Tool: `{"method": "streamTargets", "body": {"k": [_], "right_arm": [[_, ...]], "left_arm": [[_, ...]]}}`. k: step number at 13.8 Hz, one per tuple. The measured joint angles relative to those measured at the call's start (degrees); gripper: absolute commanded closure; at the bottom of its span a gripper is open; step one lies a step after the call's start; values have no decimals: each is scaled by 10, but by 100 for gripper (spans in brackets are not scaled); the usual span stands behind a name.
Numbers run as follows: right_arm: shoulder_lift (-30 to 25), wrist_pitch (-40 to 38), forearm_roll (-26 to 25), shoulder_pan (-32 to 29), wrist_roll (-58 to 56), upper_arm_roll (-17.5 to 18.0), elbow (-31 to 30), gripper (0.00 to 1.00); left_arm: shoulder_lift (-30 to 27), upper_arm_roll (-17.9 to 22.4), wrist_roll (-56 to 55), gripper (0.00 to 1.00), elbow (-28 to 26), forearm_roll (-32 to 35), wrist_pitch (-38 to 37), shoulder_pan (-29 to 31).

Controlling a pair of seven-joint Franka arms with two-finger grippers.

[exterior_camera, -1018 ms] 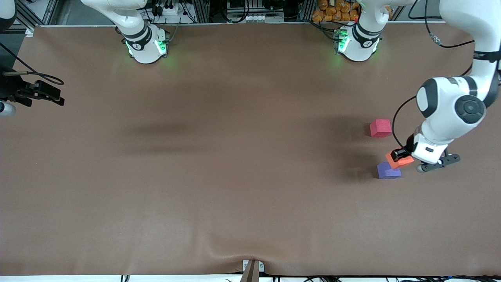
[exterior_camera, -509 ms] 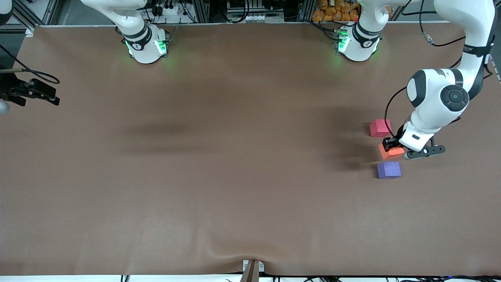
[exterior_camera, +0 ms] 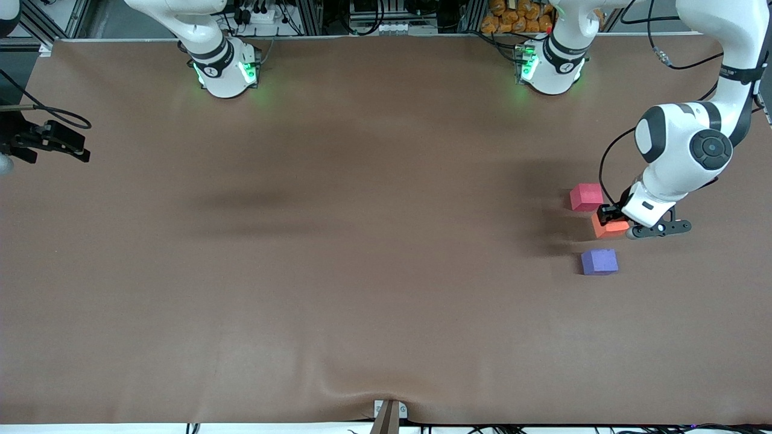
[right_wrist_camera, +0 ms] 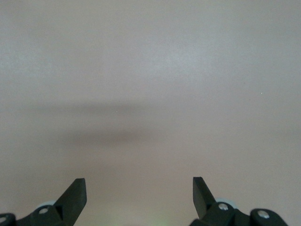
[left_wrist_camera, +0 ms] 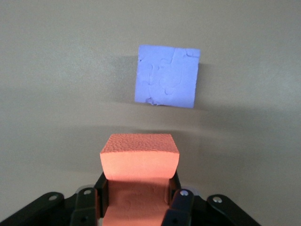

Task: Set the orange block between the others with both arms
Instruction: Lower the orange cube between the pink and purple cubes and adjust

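- While no writing is readable, left gripper (left_wrist_camera: 136,205) jaws pinch pebbled foam orange block (exterior_camera: 609,227) over the desk (exterior_camera: 362,271), between pinkish-red cube (exterior_camera: 586,197) at 11 o'clock and purple-blue cube (exterior_camera: 599,261) at 6.
- Right gripper (right_wrist_camera: 139,197) waits over bare desk at the right arm's end, jaws spread.

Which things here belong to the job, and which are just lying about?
Job:
- small orange foam cube, held in left gripper
- pinkish-red foam cube
- purple-blue foam cube
- right gripper, open, waiting

Lying about:
- brown table mat
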Motion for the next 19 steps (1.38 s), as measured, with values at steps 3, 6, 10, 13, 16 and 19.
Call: {"method": "streamTargets", "body": {"k": [3, 6, 10, 13, 16, 19], "right_arm": [[0, 0, 0, 0, 0, 0, 0, 0], [0, 0, 0, 0, 0, 0, 0, 0], [0, 0, 0, 0, 0, 3, 0, 0], [0, 0, 0, 0, 0, 4, 0, 0], [0, 0, 0, 0, 0, 4, 0, 0], [0, -1, 0, 0, 0, 4, 0, 0]], "left_arm": [[5, -4, 1, 57, 0, -1, 0, 0], [12, -13, 1, 57, 0, -5, 8, 0], [26, -14, 1, 56, 0, -5, 24, 1], [30, -14, 1, 56, 0, -5, 26, 1], [40, -14, 5, 56, 0, -5, 41, 1], [52, -14, 10, 55, 0, -5, 52, 3]]}}
